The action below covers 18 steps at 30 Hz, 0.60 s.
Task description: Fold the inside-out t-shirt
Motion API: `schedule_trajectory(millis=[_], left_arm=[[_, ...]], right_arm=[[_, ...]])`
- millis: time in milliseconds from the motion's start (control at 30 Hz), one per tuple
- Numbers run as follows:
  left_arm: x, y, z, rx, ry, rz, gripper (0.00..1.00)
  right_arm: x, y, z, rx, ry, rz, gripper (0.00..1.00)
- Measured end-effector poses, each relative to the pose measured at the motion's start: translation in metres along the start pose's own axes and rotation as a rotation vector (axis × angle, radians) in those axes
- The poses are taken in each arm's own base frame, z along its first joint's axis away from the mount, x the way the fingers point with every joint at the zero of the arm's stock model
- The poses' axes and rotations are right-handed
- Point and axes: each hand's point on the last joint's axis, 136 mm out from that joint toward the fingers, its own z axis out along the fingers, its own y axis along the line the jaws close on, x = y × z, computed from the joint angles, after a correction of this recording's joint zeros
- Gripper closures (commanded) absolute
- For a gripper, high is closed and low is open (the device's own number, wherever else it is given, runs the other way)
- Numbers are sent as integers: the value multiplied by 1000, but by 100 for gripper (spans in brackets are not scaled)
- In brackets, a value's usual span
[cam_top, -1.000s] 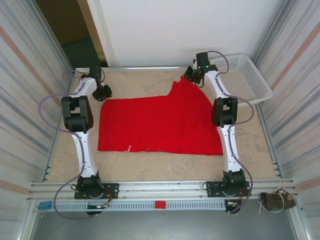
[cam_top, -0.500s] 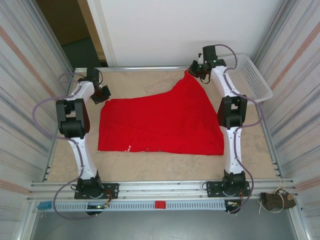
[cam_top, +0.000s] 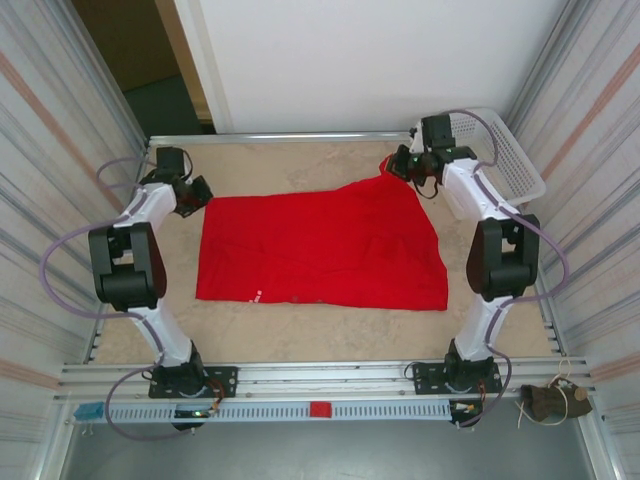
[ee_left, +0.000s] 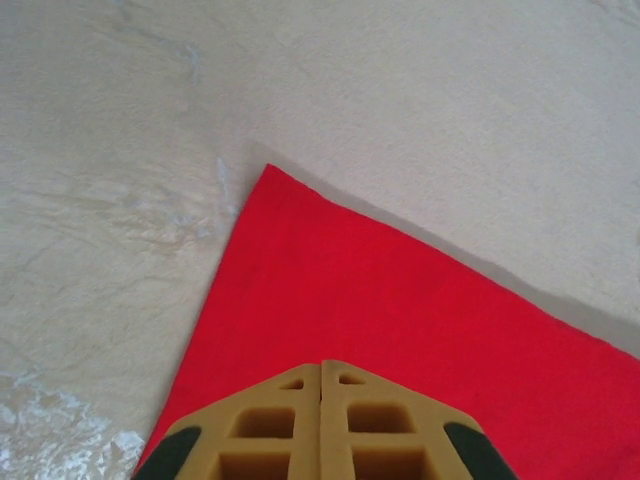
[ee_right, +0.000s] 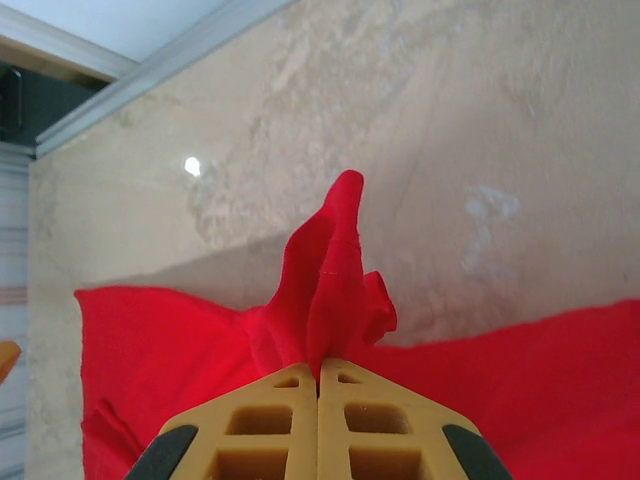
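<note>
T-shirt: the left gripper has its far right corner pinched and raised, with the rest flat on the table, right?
No: it is the right gripper that has it pinched, as the right wrist view shows. The t-shirt otherwise matches: far right corner raised, rest flat on the table.

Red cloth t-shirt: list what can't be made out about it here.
Top view: underside of the red cloth t-shirt, hidden against the beige table.
Top view: small white mark near hem, too small to read.
Left wrist view: cloth under left tool, covered by its fingers.

Left gripper (ee_left: pixel 320 366) above red t-shirt (ee_left: pixel 400 320)
</note>
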Motion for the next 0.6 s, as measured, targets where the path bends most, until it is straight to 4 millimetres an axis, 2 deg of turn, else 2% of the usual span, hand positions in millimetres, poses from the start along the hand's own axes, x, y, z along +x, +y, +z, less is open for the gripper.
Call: schedule_trajectory(millis=[100,200,467,600], left_arm=[[-7,0,7,-11,12,5,50],[-19,-3,25,-24,18,45,46],[-22,2,82,-107,120,167,43],[-17,10,93,-149,158,192,43]], right_arm=[[7,-4,4,9,3,-3,100],[8,-1,7,6,1,-11,100],[0,6,17,-2,-6,-23,100],[-4,9,15,-9,-15,-28,100]])
